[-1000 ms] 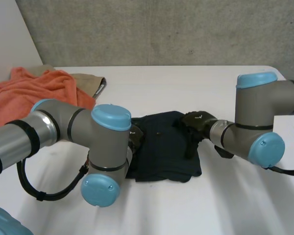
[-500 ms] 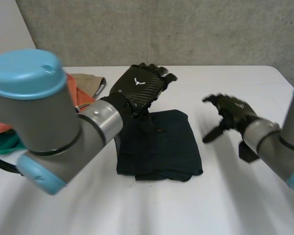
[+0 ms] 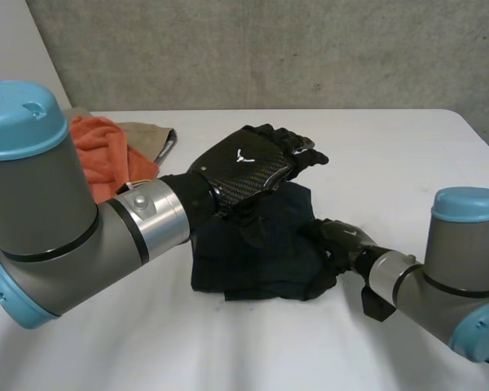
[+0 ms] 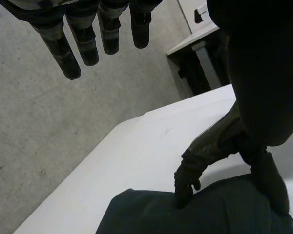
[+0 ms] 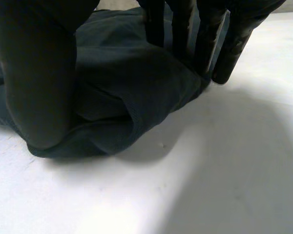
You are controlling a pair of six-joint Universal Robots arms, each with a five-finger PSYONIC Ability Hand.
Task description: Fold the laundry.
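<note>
A dark navy garment lies folded into a rough square in the middle of the white table. My left hand hovers above its far edge, fingers straight and spread, holding nothing. My right hand is low at the garment's near right corner. In the right wrist view its straight fingers rest against the folded edge of the garment and its thumb lies over the cloth, with a wide gap between them. The left wrist view shows the right hand touching the garment.
An orange towel and a beige cloth lie heaped at the table's far left. My left arm crosses the near left of the table. A concrete wall stands behind the table.
My left hand rose from the garment's left side to above its far edge. My right hand lifted off to the right, then came down at the near right corner.
</note>
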